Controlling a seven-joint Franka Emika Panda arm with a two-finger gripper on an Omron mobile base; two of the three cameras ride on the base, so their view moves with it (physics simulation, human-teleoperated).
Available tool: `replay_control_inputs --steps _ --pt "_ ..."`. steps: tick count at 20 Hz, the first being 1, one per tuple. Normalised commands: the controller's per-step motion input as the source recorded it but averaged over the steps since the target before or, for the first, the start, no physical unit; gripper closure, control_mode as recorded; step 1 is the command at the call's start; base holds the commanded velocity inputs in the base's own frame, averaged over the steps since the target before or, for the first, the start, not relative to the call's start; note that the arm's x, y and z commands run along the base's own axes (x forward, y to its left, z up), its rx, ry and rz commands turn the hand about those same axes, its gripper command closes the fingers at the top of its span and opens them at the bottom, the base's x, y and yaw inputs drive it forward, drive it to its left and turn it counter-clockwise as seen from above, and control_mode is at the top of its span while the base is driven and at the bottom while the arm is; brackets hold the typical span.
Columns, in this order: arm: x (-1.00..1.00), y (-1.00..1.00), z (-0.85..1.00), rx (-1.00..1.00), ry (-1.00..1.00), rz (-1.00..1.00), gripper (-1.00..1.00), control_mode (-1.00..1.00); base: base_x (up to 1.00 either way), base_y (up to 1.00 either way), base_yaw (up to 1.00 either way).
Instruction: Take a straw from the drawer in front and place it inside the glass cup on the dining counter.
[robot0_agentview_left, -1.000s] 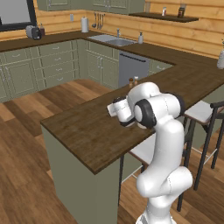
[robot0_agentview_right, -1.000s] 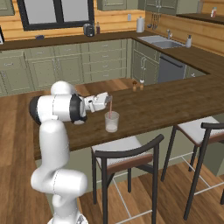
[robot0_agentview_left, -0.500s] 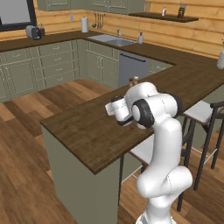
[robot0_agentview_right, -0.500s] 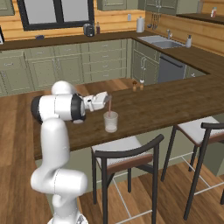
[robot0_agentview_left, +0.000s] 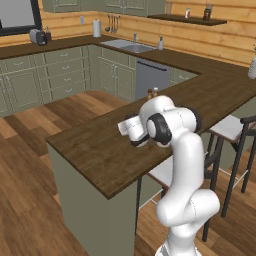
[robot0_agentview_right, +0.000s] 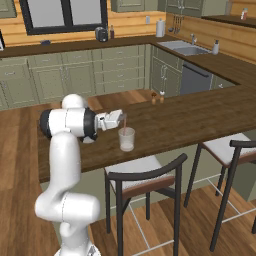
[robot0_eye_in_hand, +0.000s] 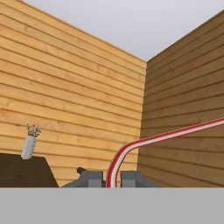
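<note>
In the left base view, the arm is seen reaching over the counter. In the right base view, the straw is held upright by the gripper, directly above the cup on the counter, its lower end at the rim. In the hand view, the straw is pinched between the fingertips, rising, then bending off to the right.

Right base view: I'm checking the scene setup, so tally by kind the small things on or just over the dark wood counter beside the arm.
Clear glass tumbler: 1
Thin red straw, gripped in the hand: 1
Small brown bottles: 2
Total: 4
</note>
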Motion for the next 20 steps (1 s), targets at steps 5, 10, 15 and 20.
replay_control_inputs --steps 5,10,15,20 --pt "-0.03 -0.20 -0.56 0.00 -0.22 0.07 1.00 -1.00 0.00 0.00 0.00" --pt "-0.07 -0.22 -0.75 0.00 -0.21 0.07 1.00 -1.00 0.00 0.00 0.00" --pt "-0.05 -0.04 -0.86 -0.03 -0.18 0.07 1.00 -1.00 0.00 0.00 0.00" --pt "-0.03 0.00 -0.61 -0.04 -0.17 0.07 1.00 -1.00 0.00 0.00 0.00"
